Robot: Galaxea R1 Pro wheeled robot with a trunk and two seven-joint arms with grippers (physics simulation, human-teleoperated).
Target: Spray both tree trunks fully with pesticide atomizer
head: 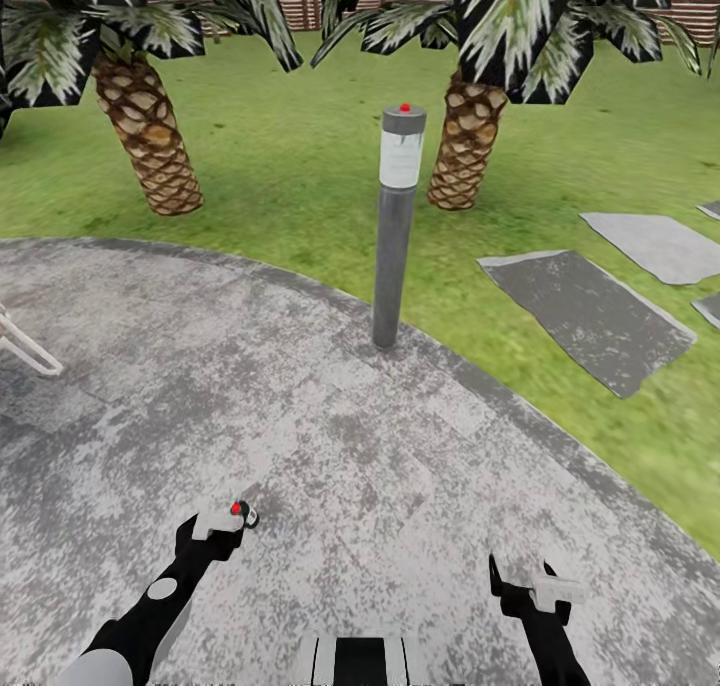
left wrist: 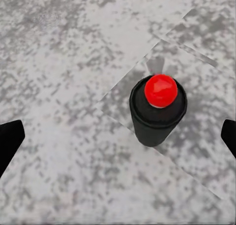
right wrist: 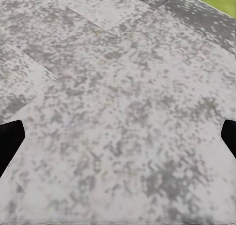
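Grey speckled patio (head: 330, 436) near, lawn (head: 300, 166) with two palms (head: 150, 136) far. Bollard light (head: 396, 226) stands at patio edge. Left gripper (left wrist: 118, 136) spread above the upright black red-capped atomizer (left wrist: 157, 109); right gripper (right wrist: 118, 136) spread, empty.

Atomizer (left wrist: 157, 112): black cylindrical can with red round top, standing upright on mottled grey paving (left wrist: 59, 62), below the left gripper (left wrist: 118, 136).
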